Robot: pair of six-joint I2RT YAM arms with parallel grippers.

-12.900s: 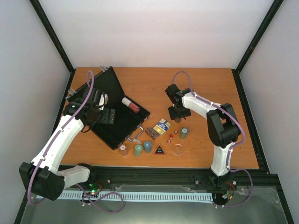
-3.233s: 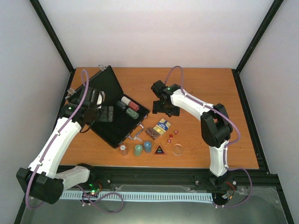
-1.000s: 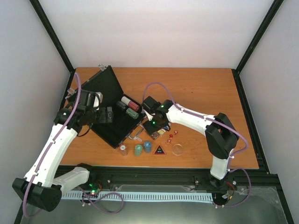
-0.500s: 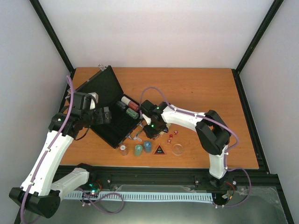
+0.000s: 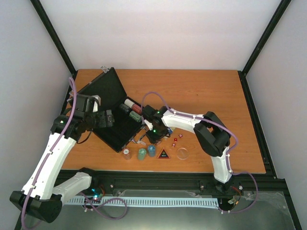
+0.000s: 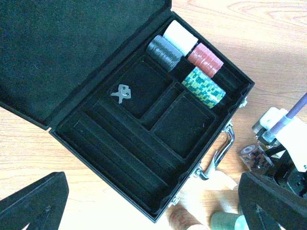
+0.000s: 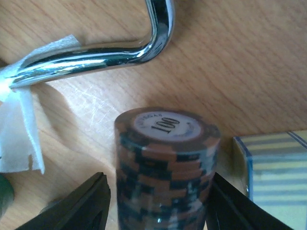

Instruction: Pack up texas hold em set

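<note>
A wooden table (image 5: 206,91) with an orange-brown top fills the middle of the booth, its pale grain plain to see close up. A white back wall (image 5: 158,33) rises behind it, with a white side panel to the left (image 5: 24,96) and another to the right (image 5: 283,105). Two black frame posts (image 5: 53,37) slant up from the far corners. A black rail (image 5: 158,179) runs along the near edge, a white slotted strip (image 5: 158,201) just below it, then dull grey metal (image 5: 158,219). The light is soft and even.

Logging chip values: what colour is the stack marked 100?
The stack is brown with dark edge blocks, white centre; clearest in the right wrist view.
</note>
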